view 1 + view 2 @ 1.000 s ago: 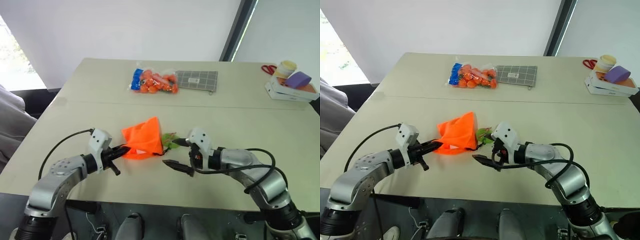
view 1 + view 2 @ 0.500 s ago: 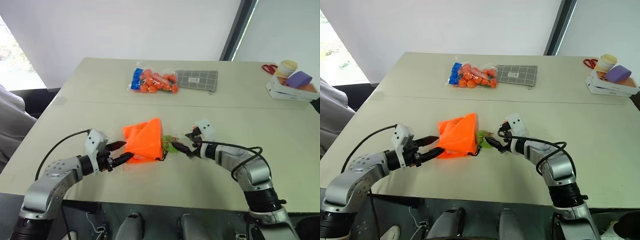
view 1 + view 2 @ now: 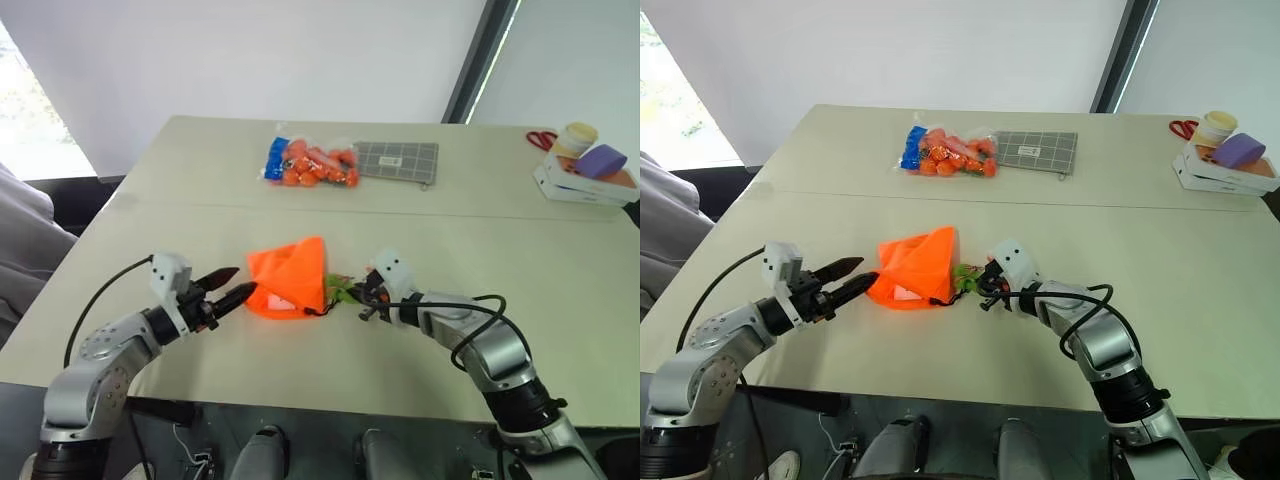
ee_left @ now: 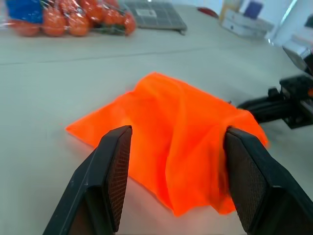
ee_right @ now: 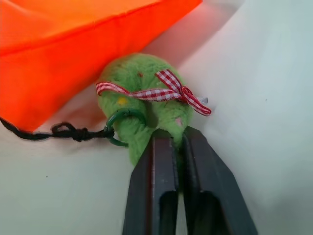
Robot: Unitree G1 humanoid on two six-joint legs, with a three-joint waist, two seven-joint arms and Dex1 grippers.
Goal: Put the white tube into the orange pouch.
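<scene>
Changes since a second earlier: right fingers (image 5: 168, 134), then wide apart near the green ball, had closed on it; left fingers (image 4: 172, 183), then pinched on the pouch corner, had let go and drawn slightly back.
Right fingers: pressed together on the lower edge of the green ball (image 5: 142, 105), a fuzzy tuft tied with a red-checked ribbon (image 5: 168, 90) and joined by a green ring to the black cord (image 5: 54, 132).
Left fingers: standing wide, holding nothing, level and aimed at the pouch's near corner, just short of the fabric.
Orange pouch (image 3: 290, 278): lay slumped in a peak on the table (image 3: 470, 250) between the two hands, with its mouth not opened.
White tube: I could not find it on the table; whether it sat in the pouch could not be told.
Step in hand, as judged: taking hold of the pouch at both ends to work its mouth open.
How to do it well: keep the ball pinch firm but pull gently along the cord, since tugging would cinch the mouth; bring the left fingers onto one fabric layer only, near the hem, so the opening can spread.
Risk: soft cloth could slide away rather than open.
Count, fingers: two pairs.
Count, pouches: one.
Count, green balls: one.
Count, far side: one clear bag of orange items (image 3: 310, 163), one grey checked mat (image 3: 397, 160).
Count, right corner: two white boxes (image 3: 585, 183), one purple block (image 3: 598, 160), one round jar (image 3: 574, 136), one pair of red scissors (image 3: 540, 137).
</scene>
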